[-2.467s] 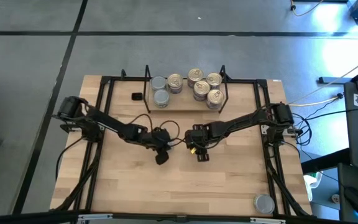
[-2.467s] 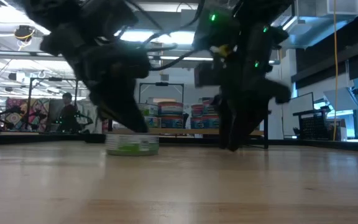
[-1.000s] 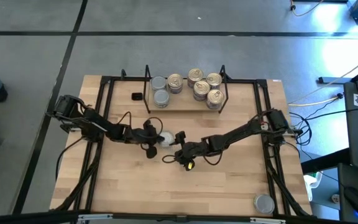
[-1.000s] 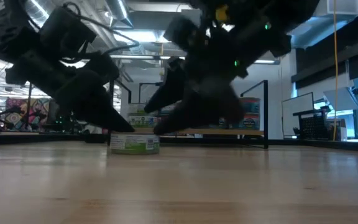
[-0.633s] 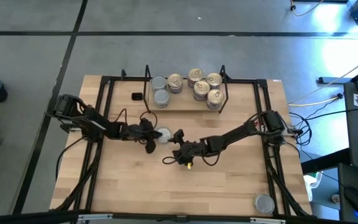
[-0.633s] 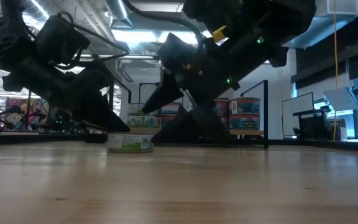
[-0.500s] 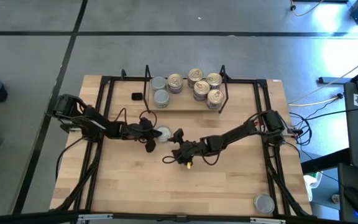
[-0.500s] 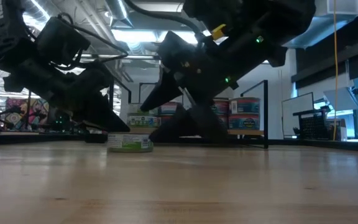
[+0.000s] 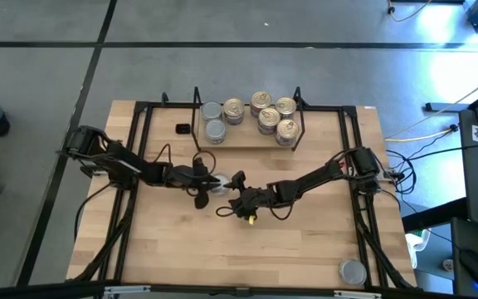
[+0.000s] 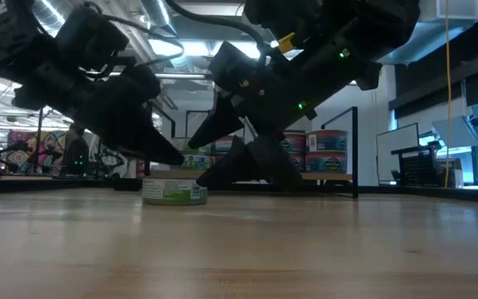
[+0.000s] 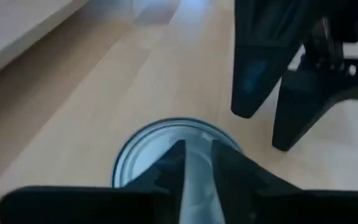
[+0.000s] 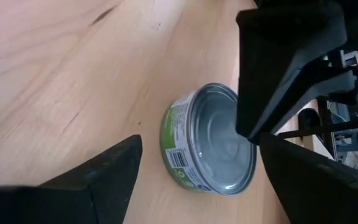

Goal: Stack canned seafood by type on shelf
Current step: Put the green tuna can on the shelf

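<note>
Right wrist view, tin green label

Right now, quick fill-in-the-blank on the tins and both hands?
1. The tin lying between the two hands has a ____ label.
2. The right hand beside that tin is ____.
3. A lone tin sits by the table's front ____ corner in the high view.
4. On the shelf, the gold-lidded tins number ____.

Missing: green; open; right; five

Left tool nearly closed, right tool wide open, tips close together mid-table.
</note>
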You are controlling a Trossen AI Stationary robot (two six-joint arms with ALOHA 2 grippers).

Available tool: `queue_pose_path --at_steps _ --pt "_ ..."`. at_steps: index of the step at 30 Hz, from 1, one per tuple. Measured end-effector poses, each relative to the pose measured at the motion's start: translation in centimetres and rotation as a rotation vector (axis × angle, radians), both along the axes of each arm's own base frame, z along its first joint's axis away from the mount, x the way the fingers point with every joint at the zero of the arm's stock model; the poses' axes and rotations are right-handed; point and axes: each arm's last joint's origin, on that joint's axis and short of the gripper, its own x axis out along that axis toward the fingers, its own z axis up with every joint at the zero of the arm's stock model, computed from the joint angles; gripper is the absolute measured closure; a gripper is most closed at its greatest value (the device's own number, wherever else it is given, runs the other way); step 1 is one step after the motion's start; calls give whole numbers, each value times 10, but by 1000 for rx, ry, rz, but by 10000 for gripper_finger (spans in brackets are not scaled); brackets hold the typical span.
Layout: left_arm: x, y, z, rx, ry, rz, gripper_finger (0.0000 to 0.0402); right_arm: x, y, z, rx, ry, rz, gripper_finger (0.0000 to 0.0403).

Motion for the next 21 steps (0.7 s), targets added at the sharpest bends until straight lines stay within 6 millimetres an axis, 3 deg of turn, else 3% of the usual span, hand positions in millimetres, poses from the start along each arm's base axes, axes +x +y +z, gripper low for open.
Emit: queue_pose_path --at_steps 5,10,21 --pt "3 5 4 120 72 -46 259 0 0 0 5 1 2 79" --pt "1 11 0 143 123 -109 213 0 0 0 21 0 17 79" --pt "1 24 -17 128 145 -113 178 3 -9 0 73 0 28 79"
